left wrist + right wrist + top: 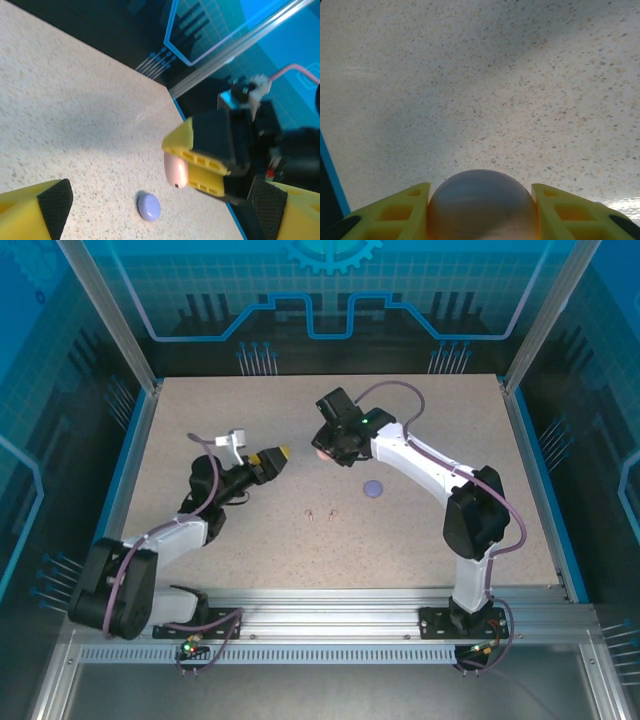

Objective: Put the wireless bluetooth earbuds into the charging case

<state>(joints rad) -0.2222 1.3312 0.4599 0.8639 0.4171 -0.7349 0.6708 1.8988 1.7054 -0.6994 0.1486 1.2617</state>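
Closest to us, from the right wrist, the right gripper (481,195) clamps a rounded pink case (482,210) over the bare table (470,75). From above, the left gripper (279,456) gapes wide and empty. Two earbuds (311,514) lie loose, apart from the purple case (373,488). From the left wrist, the pink case looks shut. We judge that nothing is inserted yet.

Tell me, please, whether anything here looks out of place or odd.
Nothing looks damaged or spilled. Two buds lie loose on the table, apart from the purple case. The right gripper holds the pink case.
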